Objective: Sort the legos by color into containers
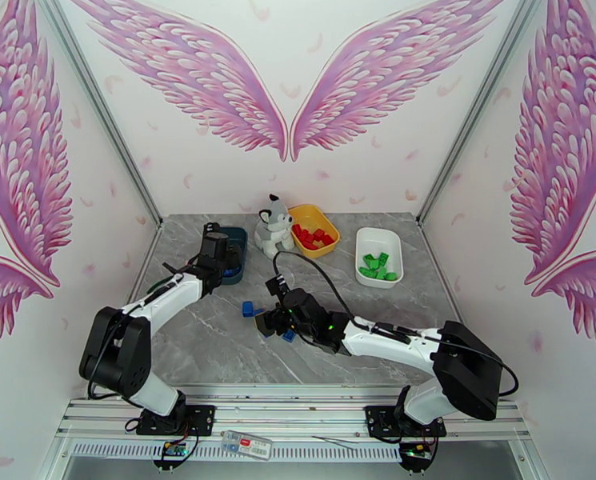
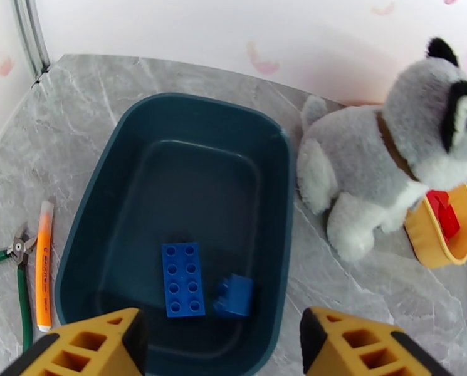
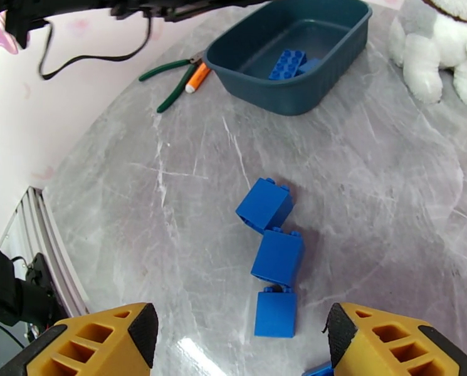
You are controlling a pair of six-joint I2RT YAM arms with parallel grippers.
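Bricks (image 3: 278, 256) on open marble (image 3: 371, 183), right end effector (image 3: 242, 346) apart above, left end effector (image 2: 224, 346) apart over tray (image 2: 288, 183)

Glossy white shells on the left arm (image 1: 170, 298) and right arm (image 1: 398, 339), with bulky matte-black housings (image 1: 118, 346) at shoulders and wrists. Thin black cables (image 1: 314, 270) looped alongside. Tiny green light (image 1: 330, 323) near the right wrist. Mustard-yellow plastic fingers (image 2: 86, 346) with triangular cut-outs and black inner pads (image 2: 136, 333) on the left gripper (image 2: 224, 343), likewise on the right gripper (image 3: 242, 346).
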